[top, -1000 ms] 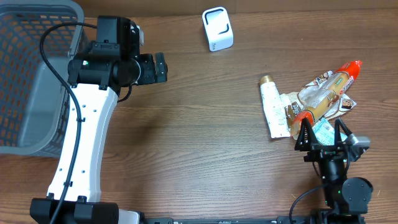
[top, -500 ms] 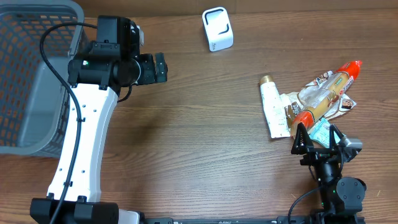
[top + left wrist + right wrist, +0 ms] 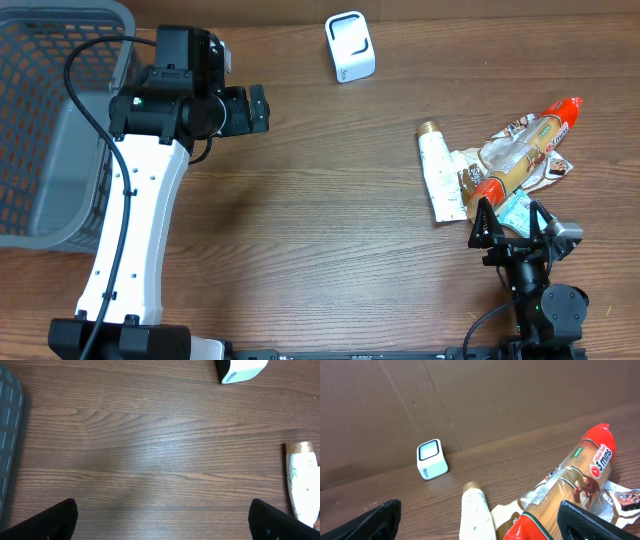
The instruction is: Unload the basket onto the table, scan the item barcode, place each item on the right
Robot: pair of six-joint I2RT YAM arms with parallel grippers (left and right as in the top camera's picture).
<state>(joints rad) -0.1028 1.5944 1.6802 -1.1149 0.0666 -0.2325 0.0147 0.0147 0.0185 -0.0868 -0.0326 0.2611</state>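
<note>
- Shifted slightly toward the near edge since a second ago: right gripper (image 3: 511, 215), fingers spread wide, empty.
- Left gripper (image 3: 262, 108) likewise apart, holding nothing.
- Pasta packet (image 3: 525, 150) and white bottle (image 3: 436, 172) piled by the bench's right edge; scanner (image 3: 350, 46) at far edge.

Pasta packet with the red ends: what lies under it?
The pasta packet lies on crinkled wrappers, whose edges stick out on both sides. How many wrappers there are, and what else it covers, cannot be seen.

Even soft light, sharp focus
</note>
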